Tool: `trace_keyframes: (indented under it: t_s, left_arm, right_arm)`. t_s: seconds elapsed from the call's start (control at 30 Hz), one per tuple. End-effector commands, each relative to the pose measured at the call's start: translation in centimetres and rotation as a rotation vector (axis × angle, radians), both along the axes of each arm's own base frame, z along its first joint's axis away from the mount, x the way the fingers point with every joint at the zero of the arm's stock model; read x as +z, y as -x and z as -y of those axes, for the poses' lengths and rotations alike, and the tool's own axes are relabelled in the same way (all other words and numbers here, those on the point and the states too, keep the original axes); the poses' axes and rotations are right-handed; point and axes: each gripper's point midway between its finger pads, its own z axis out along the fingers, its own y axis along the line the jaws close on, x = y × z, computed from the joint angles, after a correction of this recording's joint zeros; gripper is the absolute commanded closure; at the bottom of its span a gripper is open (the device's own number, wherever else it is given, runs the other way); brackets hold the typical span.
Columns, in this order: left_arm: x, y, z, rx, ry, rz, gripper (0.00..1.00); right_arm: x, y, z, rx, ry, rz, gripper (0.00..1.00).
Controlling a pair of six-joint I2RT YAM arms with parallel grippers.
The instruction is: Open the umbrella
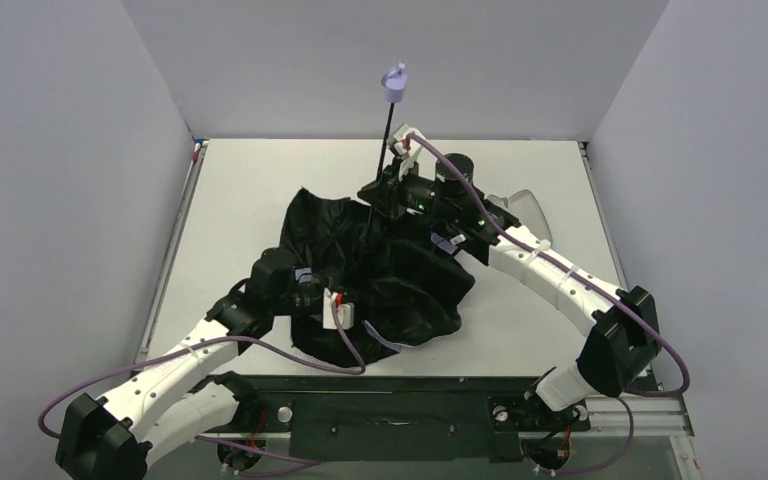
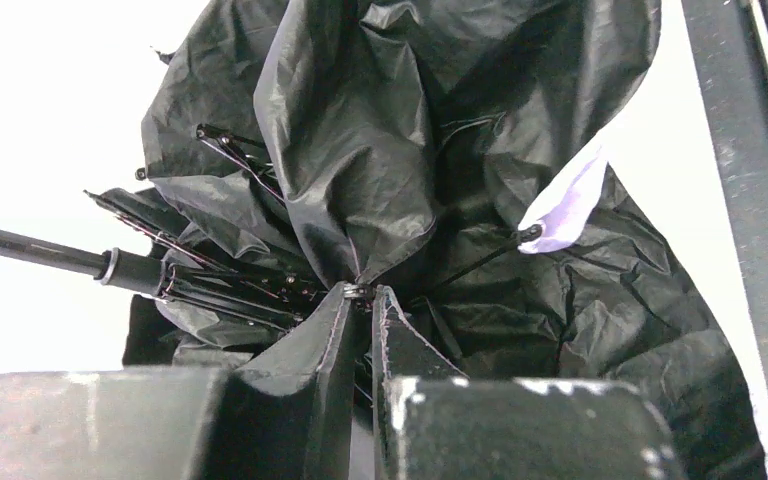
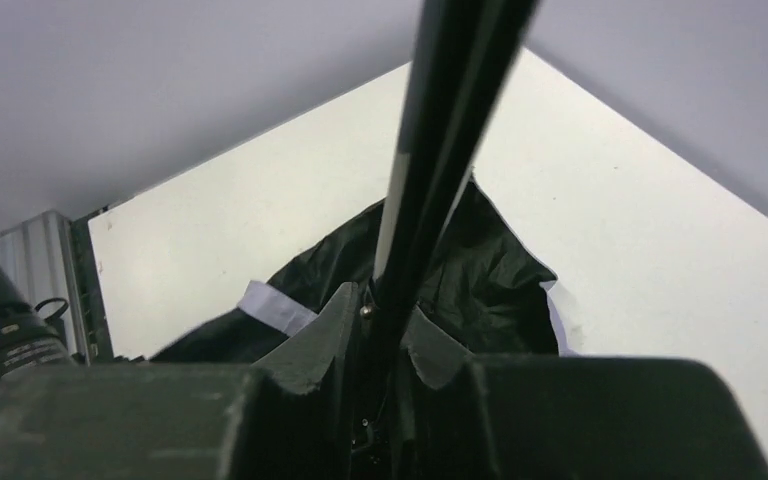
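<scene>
The left gripper is closed tight on the near side of the crumpled umbrella on the table, maybe on a rib hidden in cloth, while the right gripper squeezes its shaft at the far side, under the knob.

The white-and-black left arm lies low, folded at its near elbow, its forearm reaching rightward to the black two-finger left gripper, whose jaws are pressed almost together. The matching right arm bends at its outer elbow and stretches toward the far centre, where the black right gripper is clamped on the thin black shaft of the umbrella.
</scene>
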Motion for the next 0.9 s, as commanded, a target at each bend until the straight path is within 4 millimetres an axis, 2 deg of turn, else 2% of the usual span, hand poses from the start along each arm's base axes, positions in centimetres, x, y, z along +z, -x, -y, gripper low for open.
trace_keyframes:
  t_s: [0.0,0.03,0.07,0.1,0.13,0.17,0.23,0.27,0.3,0.33,0.37,0.4,0.43,0.47,0.5,0.53,0.57,0.6,0.63,0.67,0.7,0.73,0.77,0.8,0.83,0.87]
  left_arm:
    - [-3.3,5.4,-1.5,-0.23,-0.149,-0.088,1.0]
    - [-3.2,5.6,-1.6,-0.245,-0.155,-0.081,1.0]
    - [-3.1,6.0,-2.0,-0.275,-0.175,-0.064,1.0]
    - [-2.9,6.3,-2.1,-0.289,-0.18,-0.053,0.96]
    - [-2.7,6.5,-2.3,-0.304,-0.188,-0.044,0.95]
    - [-2.3,6.6,-2.4,-0.305,-0.184,-0.032,0.9]
    - [-1.8,6.4,-2.4,-0.289,-0.176,-0.019,0.73]
    - [-0.8,5.6,-2.1,-0.228,-0.142,-0.027,0.6]
    - [0.9,4.4,-1.3,-0.186,-0.088,0.006,0.54]
    - [1.8,4.0,-1.2,-0.114,-0.046,-0.057,0.47]
    - [4.1,2.9,-0.5,-0.083,0.017,-0.023,0.44]
    - [5.3,2.5,-0.5,-0.022,0.065,-0.087,0.42]
    - [8.1,1.4,0.1,0.005,0.14,-0.05,0.41]
    - [9.3,0.8,0.0,0.079,0.196,-0.134,0.39]
    - [12.2,-0.3,0.3,0.113,0.283,-0.095,0.38]
    - [13.3,-1.5,-0.1,0.212,0.35,-0.175,0.37]
    - [15.8,-2.3,0.0,0.249,0.441,-0.193,0.36]
    - [16.4,-3.9,-0.5,0.317,0.474,-0.192,0.35]
    - [18.2,-4.7,-0.7,0.345,0.539,-0.201,0.35]
    - [18.1,-6.5,-1.2,0.413,0.556,-0.219,0.34]
    - [19.4,-7.7,-1.8,0.453,0.607,-0.232,0.34]
    - [19.1,-8.9,-1.9,0.481,0.614,-0.253,0.34]
    - [20.4,-9.9,-2.4,0.499,0.673,-0.256,0.34]
    - [20.1,-10.8,-2.4,0.508,0.681,-0.267,0.34]
    - [21.2,-11.4,-2.4,0.498,0.718,-0.23,0.34]
    - [20.8,-12.3,-2.3,0.51,0.724,-0.226,0.35]
  right_arm:
    - [12.6,-6.4,4.5,-0.244,-0.158,0.373,1.0]
    - [13.2,-7.1,5.1,-0.26,-0.152,0.394,1.0]
    - [12.9,-7.7,5.1,-0.266,-0.144,0.391,1.0]
    - [13.8,-8.1,5.6,-0.275,-0.15,0.409,1.0]
    - [13.5,-8.4,5.4,-0.272,-0.145,0.404,1.0]
    - [13.9,-8.5,5.5,-0.273,-0.148,0.411,1.0]
    - [14.3,-8.3,5.3,-0.254,-0.154,0.42,1.0]
    - [14.5,-7.9,5.0,-0.236,-0.157,0.425,1.0]
    - [14.7,-7.5,4.7,-0.221,-0.16,0.427,1.0]
    - [14.9,-7.0,4.5,-0.202,-0.163,0.431,1.0]
    - [14.8,-6.6,4.1,-0.189,-0.163,0.429,1.0]
    - [14.9,-6.3,4.1,-0.18,-0.151,0.447,1.0]
    - [14.8,-5.9,3.8,-0.171,-0.146,0.45,1.0]
    - [14.9,-5.7,3.9,-0.172,-0.139,0.461,1.0]
    - [15.0,-5.4,3.7,-0.171,-0.137,0.464,1.0]
    - [15.0,-5.4,3.8,-0.184,-0.128,0.467,1.0]
    - [15.1,-5.3,3.7,-0.184,-0.128,0.467,1.0]
    - [15.2,-5.2,3.8,-0.192,-0.127,0.467,1.0]
    - [15.7,-5.0,3.8,-0.2,-0.132,0.472,1.0]
    - [15.8,-4.8,3.6,-0.2,-0.124,0.482,1.0]
    - [16.4,-4.6,3.6,-0.205,-0.129,0.493,1.0]
    - [17.0,-4.3,3.5,-0.202,-0.134,0.502,1.0]
    - [17.5,-4.1,3.5,-0.202,-0.141,0.505,1.0]
    - [18.1,-3.7,3.3,-0.195,-0.155,0.506,1.0]
    - [18.3,-3.4,3.3,-0.192,-0.156,0.503,1.0]
    - [18.8,-3.1,3.1,-0.186,-0.164,0.503,1.0]
